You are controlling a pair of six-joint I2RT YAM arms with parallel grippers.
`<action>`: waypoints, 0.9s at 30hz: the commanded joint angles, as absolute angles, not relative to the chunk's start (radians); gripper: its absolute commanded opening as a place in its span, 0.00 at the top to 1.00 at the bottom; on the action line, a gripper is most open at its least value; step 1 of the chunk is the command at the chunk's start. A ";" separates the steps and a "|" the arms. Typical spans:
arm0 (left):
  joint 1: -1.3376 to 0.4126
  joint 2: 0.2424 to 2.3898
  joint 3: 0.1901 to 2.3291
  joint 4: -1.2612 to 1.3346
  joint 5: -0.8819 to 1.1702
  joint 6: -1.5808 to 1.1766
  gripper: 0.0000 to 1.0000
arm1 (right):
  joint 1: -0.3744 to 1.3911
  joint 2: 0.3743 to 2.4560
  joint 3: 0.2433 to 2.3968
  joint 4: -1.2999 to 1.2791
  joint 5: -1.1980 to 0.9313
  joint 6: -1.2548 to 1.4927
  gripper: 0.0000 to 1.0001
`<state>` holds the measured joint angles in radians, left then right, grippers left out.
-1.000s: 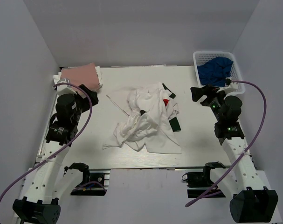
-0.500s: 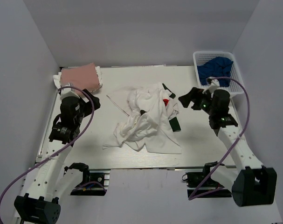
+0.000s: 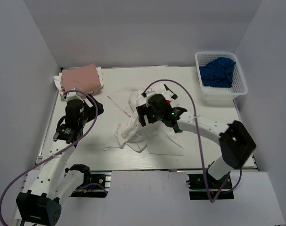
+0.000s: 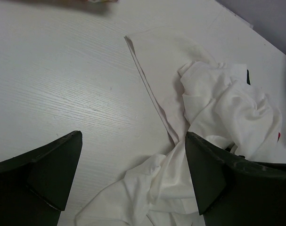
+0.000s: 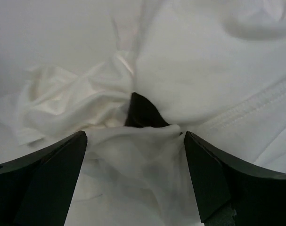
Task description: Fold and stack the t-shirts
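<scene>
A crumpled white t-shirt (image 3: pixel 150 134) with dark green parts and a small red mark (image 3: pixel 167 102) lies at the table's middle. My right gripper (image 3: pixel 142 116) is open and low over its left folds. In the right wrist view the open right gripper (image 5: pixel 134 141) straddles white cloth, with a dark green bit (image 5: pixel 142 113) just ahead. My left gripper (image 3: pixel 95 109) is open and empty, left of the shirt. In the left wrist view the open left gripper (image 4: pixel 133 141) is above bare table, and the shirt's white edge (image 4: pixel 171 188) lies between the fingers.
A folded pink shirt (image 3: pixel 81 77) lies at the back left corner. A white mesh basket (image 3: pixel 237 87) at the back right holds a blue shirt (image 3: pixel 218 71). The thin line on the table (image 3: pixel 86 136) is the white shirt's edge, also seen in the left wrist view (image 4: pixel 147 84).
My right arm has swung from beside the basket leftward across the table onto the white shirt. My left gripper has moved slightly nearer, away from the pink shirt.
</scene>
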<state>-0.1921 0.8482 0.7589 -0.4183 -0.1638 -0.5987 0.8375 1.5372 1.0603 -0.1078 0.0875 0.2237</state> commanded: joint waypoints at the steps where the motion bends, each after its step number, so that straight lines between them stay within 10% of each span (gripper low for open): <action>1: -0.195 0.842 0.750 -0.404 -0.140 -0.607 0.00 | 0.879 1.670 1.132 -0.238 0.415 0.212 0.10; 3: -0.195 0.842 0.750 -0.403 -0.150 -0.607 0.00 | 0.894 1.771 1.182 -0.261 0.451 0.227 0.13; 7: -0.195 0.842 0.750 -0.425 -0.183 -0.626 0.00 | 0.916 1.833 1.311 -0.343 0.587 0.267 1.00; 27: -0.195 0.815 0.759 -0.443 -0.201 -0.637 0.00 | 0.606 1.471 1.724 -0.026 0.569 0.054 1.00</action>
